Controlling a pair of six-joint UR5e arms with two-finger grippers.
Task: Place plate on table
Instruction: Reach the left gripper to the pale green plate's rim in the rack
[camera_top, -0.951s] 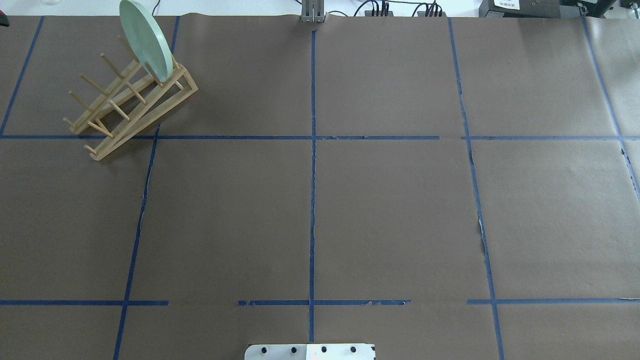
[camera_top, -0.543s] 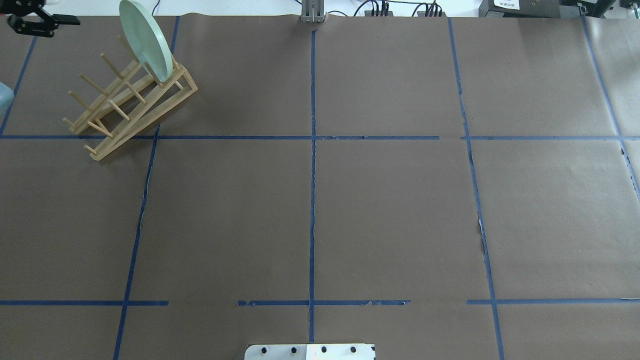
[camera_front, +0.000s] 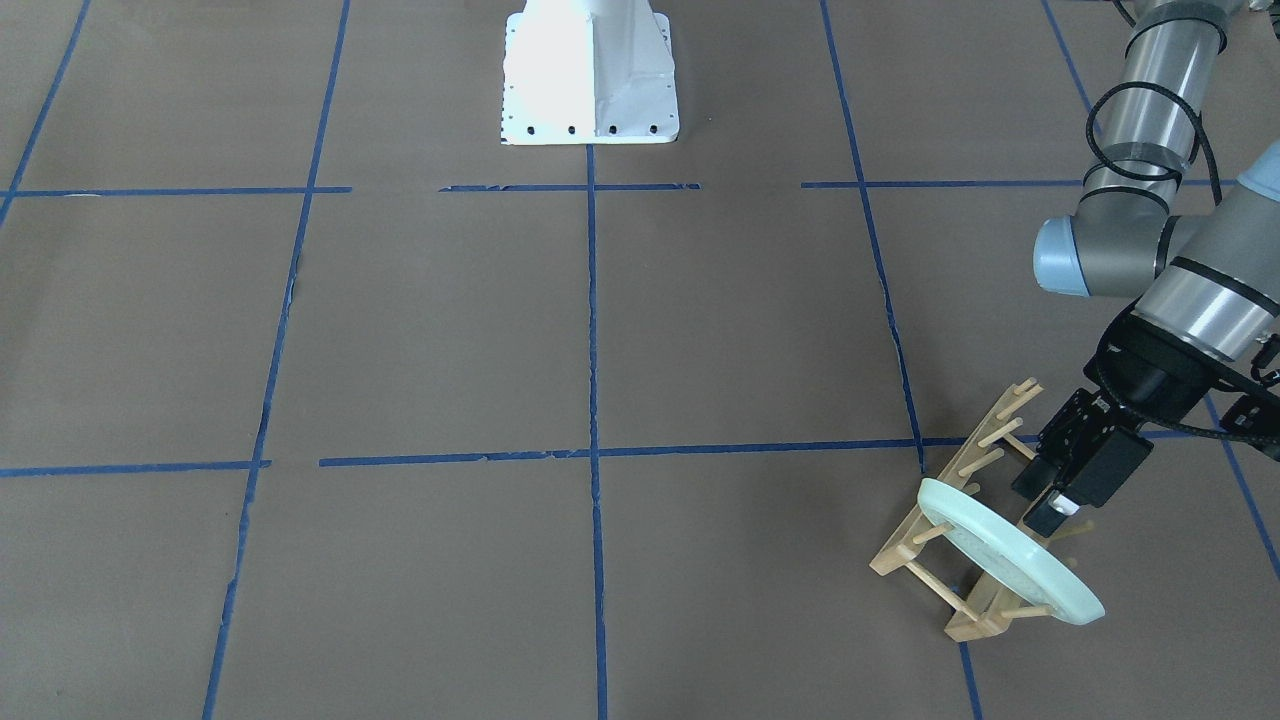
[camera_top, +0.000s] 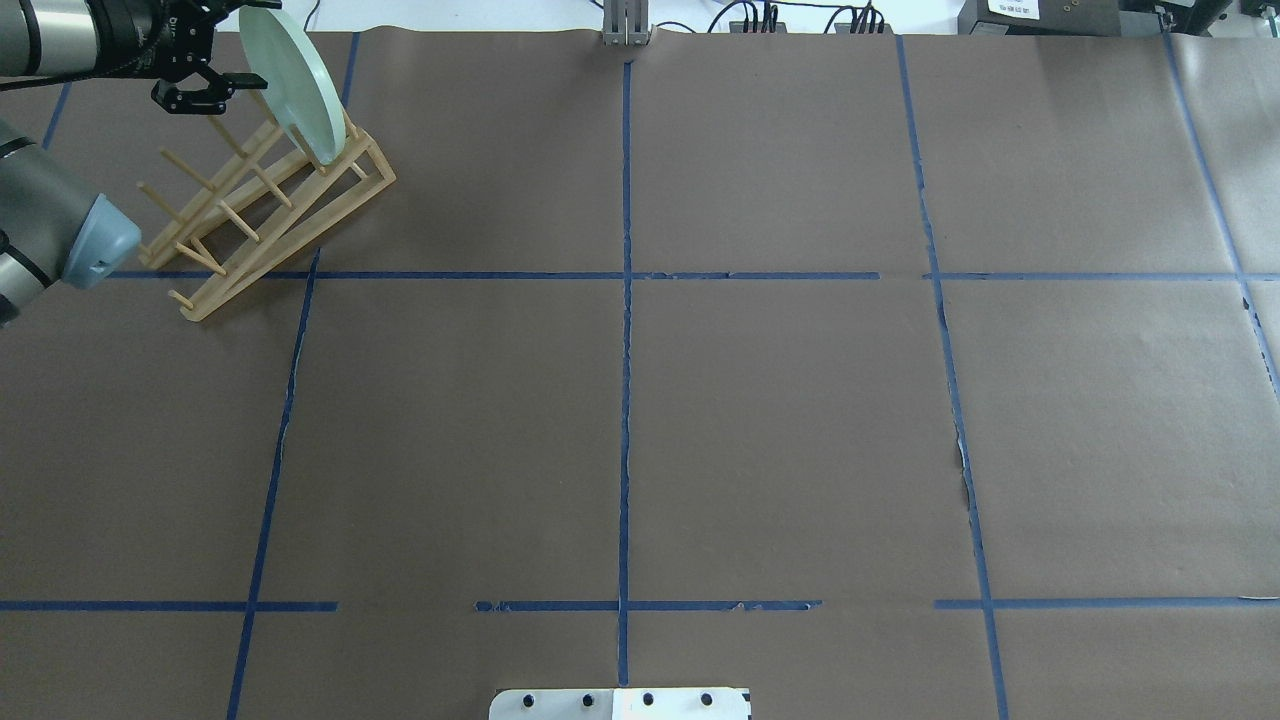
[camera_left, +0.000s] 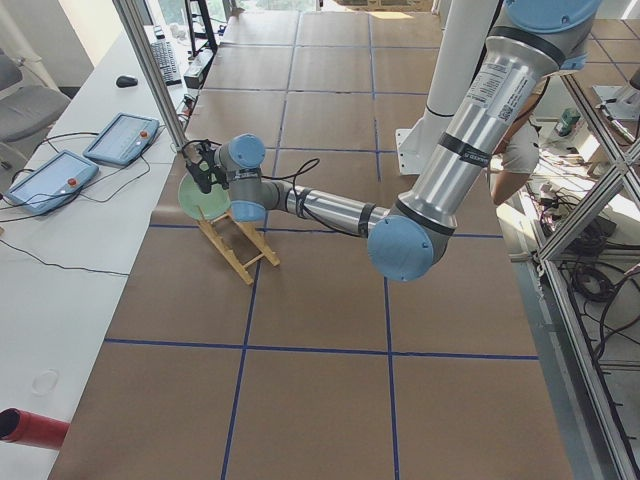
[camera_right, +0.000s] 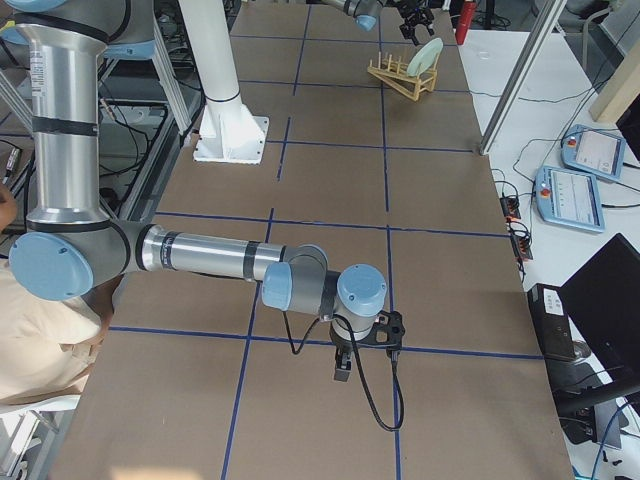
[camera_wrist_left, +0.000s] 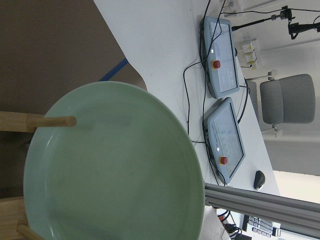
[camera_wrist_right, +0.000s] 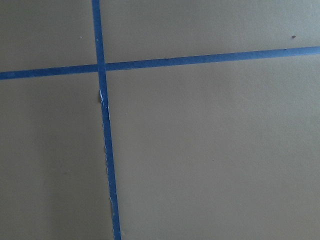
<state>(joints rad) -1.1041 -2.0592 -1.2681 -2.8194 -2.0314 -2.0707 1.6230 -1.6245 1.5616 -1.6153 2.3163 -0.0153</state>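
Left pincer (camera_front: 1038, 503): I have its jaws spread and empty, just beside the round pale mint-green plate (camera_front: 1010, 555). The plate stands on edge between pegs of the light wooden peg rack (camera_top: 300, 238), leaving its rim free to grip. Brown-paper worktop (camera_front: 450, 330) lies beyond. Right pincer (camera_right: 345, 365): open.

A light wooden peg rack (camera_top: 265, 215) stands askew to the blue tape lines (camera_top: 625, 400). A white metal base (camera_front: 590, 75) sits at mid-edge. On the white side bench (camera_left: 90, 230) lie a teach pendant (camera_left: 122, 138), a second pendant (camera_left: 42, 180), a computer mouse (camera_left: 126, 81) and what looks like a red cylinder (camera_left: 35, 427). A grey chair (camera_wrist_left: 287, 102) stands beyond.
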